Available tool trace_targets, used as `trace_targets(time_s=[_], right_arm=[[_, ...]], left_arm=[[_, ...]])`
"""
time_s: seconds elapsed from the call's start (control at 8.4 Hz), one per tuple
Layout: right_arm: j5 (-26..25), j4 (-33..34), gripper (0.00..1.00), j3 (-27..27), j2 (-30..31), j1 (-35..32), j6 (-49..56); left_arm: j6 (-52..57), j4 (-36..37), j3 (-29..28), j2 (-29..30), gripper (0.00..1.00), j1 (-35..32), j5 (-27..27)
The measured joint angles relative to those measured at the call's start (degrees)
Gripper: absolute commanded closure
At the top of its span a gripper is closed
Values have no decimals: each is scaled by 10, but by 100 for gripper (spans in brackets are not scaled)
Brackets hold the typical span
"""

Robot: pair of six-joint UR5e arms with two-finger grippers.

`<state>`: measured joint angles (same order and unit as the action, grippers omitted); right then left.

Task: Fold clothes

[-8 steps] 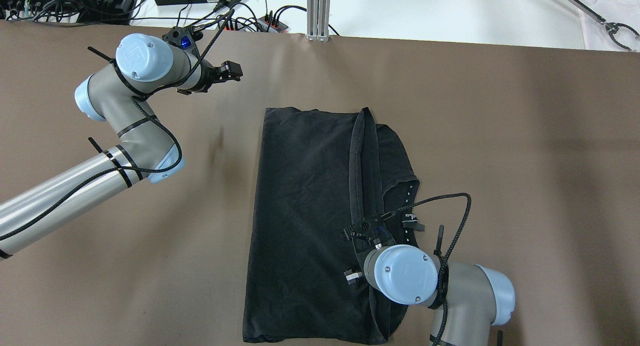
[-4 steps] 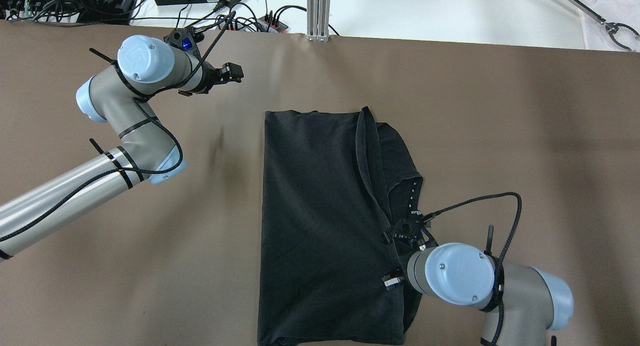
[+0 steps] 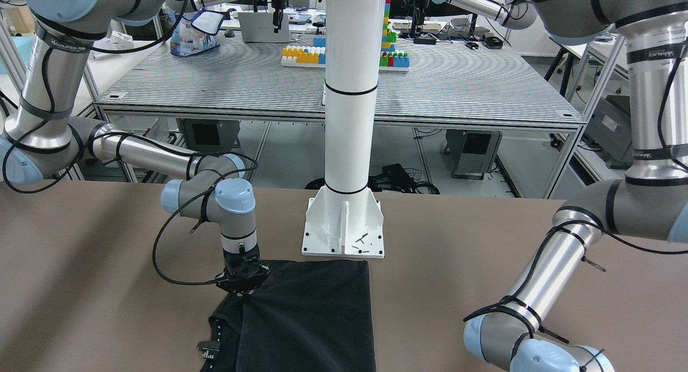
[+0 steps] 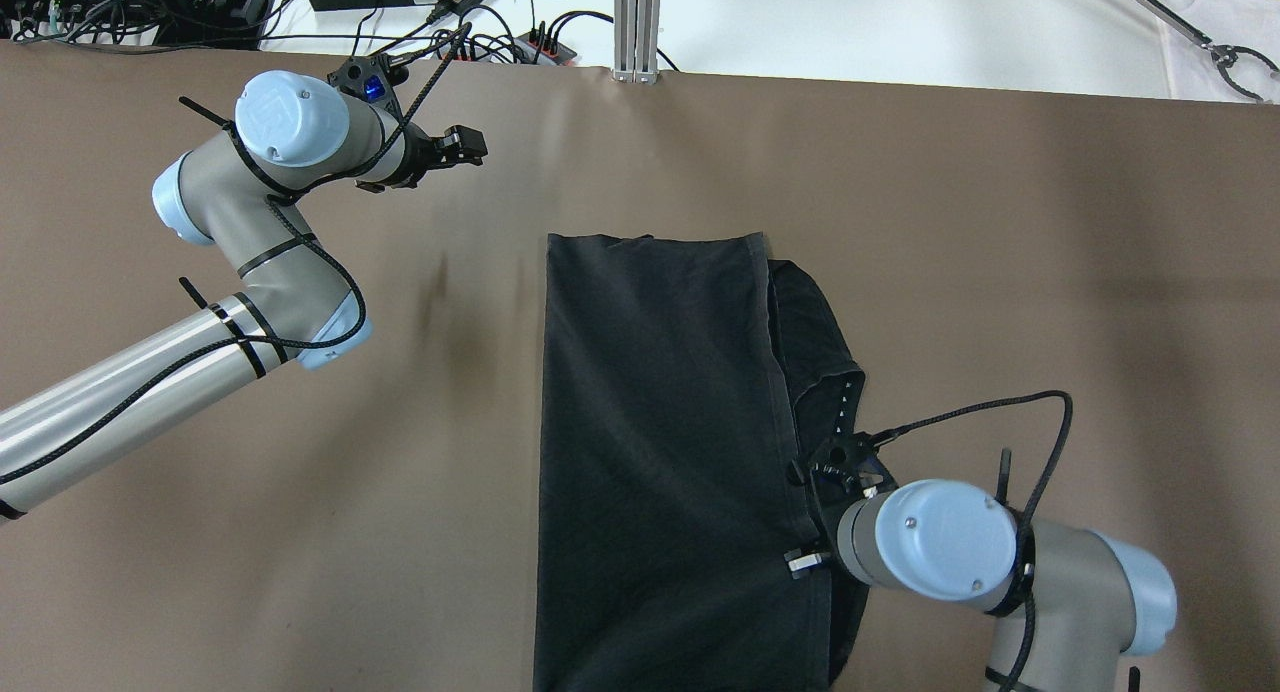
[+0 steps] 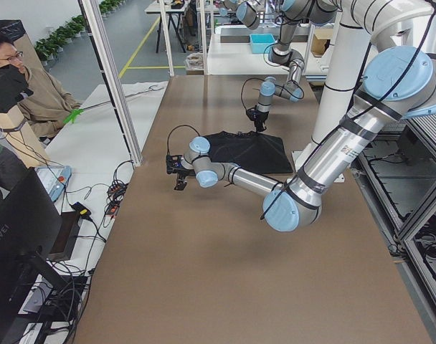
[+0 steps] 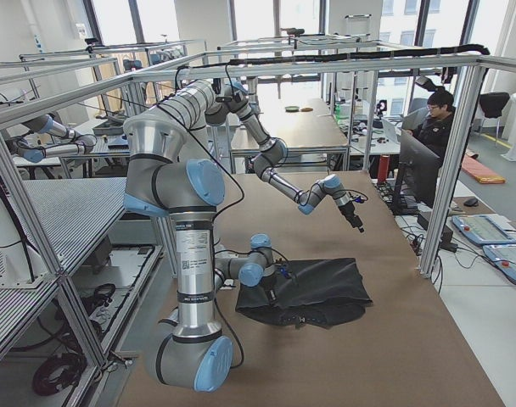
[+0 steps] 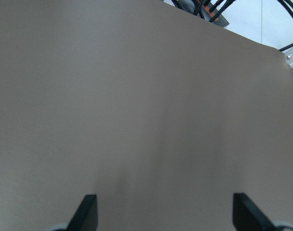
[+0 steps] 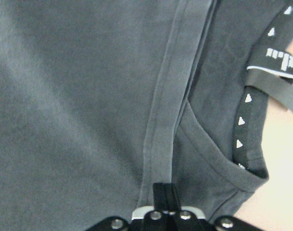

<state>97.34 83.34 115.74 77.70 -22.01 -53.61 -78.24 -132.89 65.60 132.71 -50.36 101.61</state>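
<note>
The black garment (image 4: 650,452) lies on the brown surface (image 4: 1000,222), near the centre of the overhead view, and runs off that frame at 6 o'clock. A folded-over panel covers most of it. The panel's stitched hem (image 8: 168,106) runs from 12 to 6 o'clock. Beyond the hem, at 3 o'clock, a lower layer shows the neckline tape (image 8: 244,118) with its white triangles and a loose label (image 8: 276,57) with white print. The right tool (image 8: 164,192) is clamped on the hem toward 5 o'clock of the garment, its two tips pressed together over the fabric. The left tool (image 4: 462,149) hovers over bare surface at 10 o'clock, well apart from the garment, with its fingers (image 7: 86,214) spread wide and nothing between them. In the front-facing view, the white pillar's base (image 3: 344,227) stands just beside the garment's edge.
</note>
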Motion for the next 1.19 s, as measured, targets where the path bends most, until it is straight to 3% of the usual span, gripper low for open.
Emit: trace_targets(time_s=[0.24,0.48,0.59,0.71,0.95,1.19], right_arm=[[60,1,5,0,0,-56,39],[72,-1,6,3,-1,-65,0],[73,-2,9,10,-1,-56,-70],[69,-3,19,24,0,-38,-169],[36,-7,30,39,8,11,-400],[17,-26,37,42,35,35,-561]], left_arm=[[-1,0,0,0,0,0,1],[-9,0,1,0,0,1,0],[-11,0,1,0,0,1,0],[-11,0,2,0,0,1,-1],[-11,0,2,0,0,1,-5],[-11,0,2,1,0,2,-14]])
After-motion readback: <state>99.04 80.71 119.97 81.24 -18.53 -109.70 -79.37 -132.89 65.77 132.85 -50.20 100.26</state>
